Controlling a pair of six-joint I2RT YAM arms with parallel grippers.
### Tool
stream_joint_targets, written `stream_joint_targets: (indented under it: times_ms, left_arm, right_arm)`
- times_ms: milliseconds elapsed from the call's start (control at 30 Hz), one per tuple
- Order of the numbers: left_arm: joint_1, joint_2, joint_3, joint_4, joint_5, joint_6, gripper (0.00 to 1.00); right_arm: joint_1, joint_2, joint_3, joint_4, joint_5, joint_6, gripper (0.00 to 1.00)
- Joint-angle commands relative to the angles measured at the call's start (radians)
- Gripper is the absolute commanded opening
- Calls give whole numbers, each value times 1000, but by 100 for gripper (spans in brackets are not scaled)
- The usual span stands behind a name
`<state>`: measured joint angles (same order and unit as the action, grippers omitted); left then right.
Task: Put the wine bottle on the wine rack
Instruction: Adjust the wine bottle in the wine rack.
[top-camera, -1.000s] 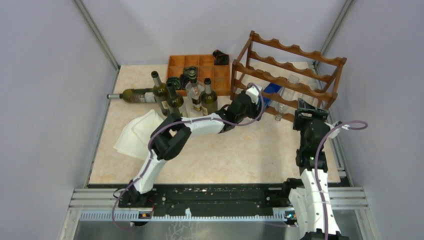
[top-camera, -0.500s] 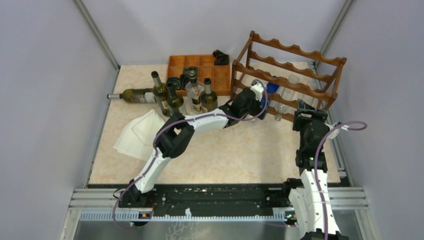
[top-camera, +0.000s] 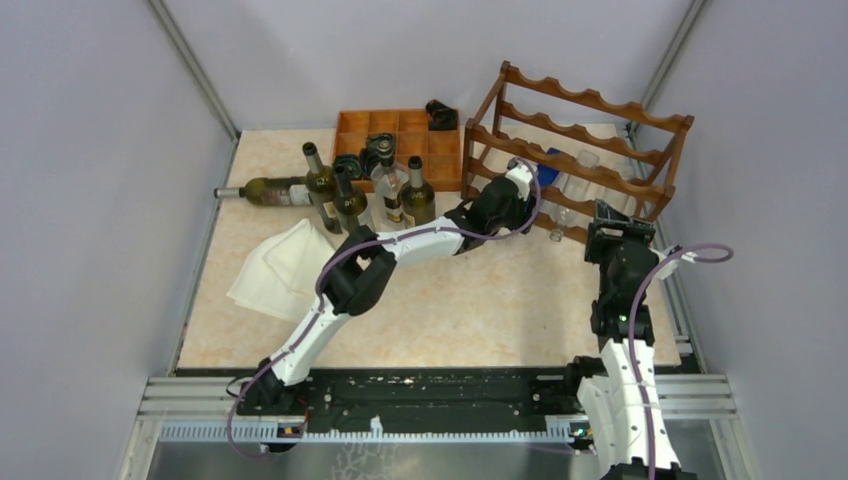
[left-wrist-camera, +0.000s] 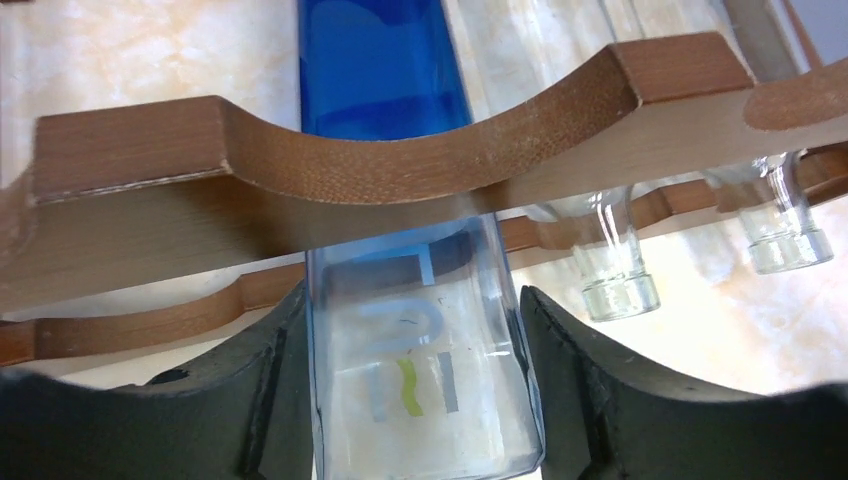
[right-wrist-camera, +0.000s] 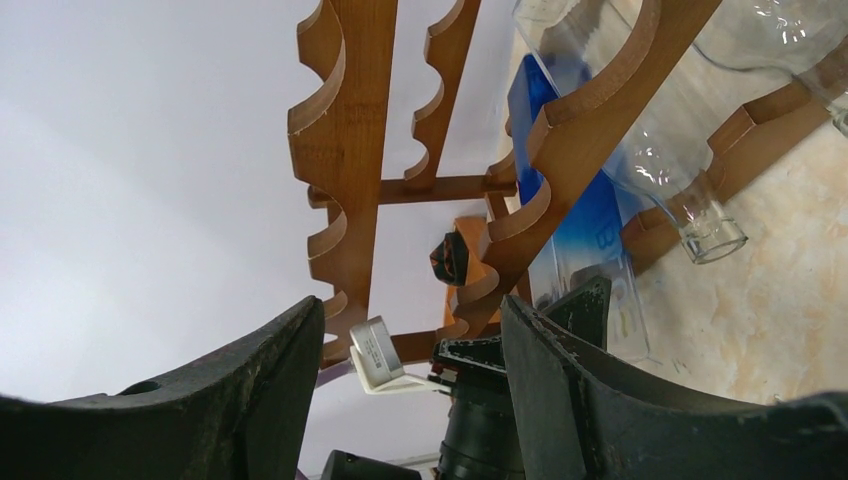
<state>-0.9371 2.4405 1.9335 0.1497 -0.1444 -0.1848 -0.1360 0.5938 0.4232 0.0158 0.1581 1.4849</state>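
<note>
The wine rack (top-camera: 590, 140) is reddish-brown wood with scalloped rails and stands at the back right. My left gripper (top-camera: 520, 190) is shut on the base of a blue glass wine bottle (top-camera: 545, 172). The bottle lies neck-first through a scallop of a lower rail. In the left wrist view the bottle (left-wrist-camera: 385, 60) passes under the rail (left-wrist-camera: 200, 150), and its labelled base sits between my fingers (left-wrist-camera: 270, 380). My right gripper (top-camera: 612, 215) is open and empty, just in front of the rack's right part. The right wrist view shows the rack (right-wrist-camera: 350, 130) and the blue bottle (right-wrist-camera: 590, 230).
Clear empty bottles (top-camera: 580, 180) lie on the rack beside the blue one, necks toward me (left-wrist-camera: 615, 260). Several dark bottles (top-camera: 350, 195) stand at the back left, and one lies flat (top-camera: 270, 188). There is an orange compartment tray (top-camera: 400, 135) and a white cloth (top-camera: 275, 265).
My left arm has stretched right and back, pushing the blue bottle further into the rack. The right arm has not moved.
</note>
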Motion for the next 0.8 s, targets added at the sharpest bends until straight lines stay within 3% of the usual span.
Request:
stream_joint_targets:
  times_ms: [0, 133, 400, 600, 767]
  left_arm:
    - [1, 13, -17, -4, 8, 1, 36]
    - [0, -39, -98, 90, 29, -5, 1]
    - [-19, -155, -296, 399, -90, 49, 0]
    - [-36, -157, -293, 495, -186, 66, 0]
    - [-40, -114, -212, 483, -196, 70, 0]
  right_arm:
    - [-14, -16, 1, 46, -6, 3, 64]
    - [-14, -15, 2, 44, -6, 4, 64]
    - [-14, -13, 6, 46, -8, 1, 64]
    - [-15, -8, 10, 47, -9, -2, 64]
    - [-14, -3, 15, 47, -11, -2, 64]
